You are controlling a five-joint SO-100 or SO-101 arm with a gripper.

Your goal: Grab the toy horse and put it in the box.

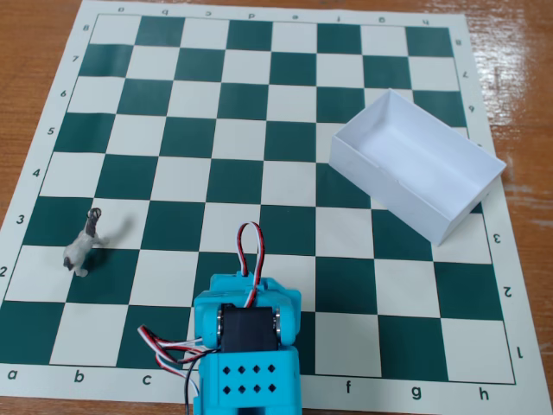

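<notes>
Horse first: the toy horse [83,243] is seen standing upright near the left edge of the chessboard [259,86], toward the near-left corner, straddling the line between a dark square and a white one in the second and third ranks, in the b file. Its darker head is raised toward the far edge and its thin legs are planted on the mat, so it is free on all sides and nothing is touching it; a grasp from above or from the side would seem to be allowed by that stance, though so small and light a figure is judged likely to topple if nudged.

The box [417,164] is set well apart from it, by the right edge of the board, turned at an angle to the squares, with one corner reaching just past the printed border. Its top is open and nothing is seen inside, so the drop is judged not yet made. The wide opening appears meant to forgive an imprecise release.

The arm [247,346] is found at the near edge, roughly midway along it, between horse and box. Only its blue body, motor and looped cables are shown; the claw itself is not in view, so its opening cannot be told, but it holds nothing.

The board lies on a wooden table [34,52].
</notes>
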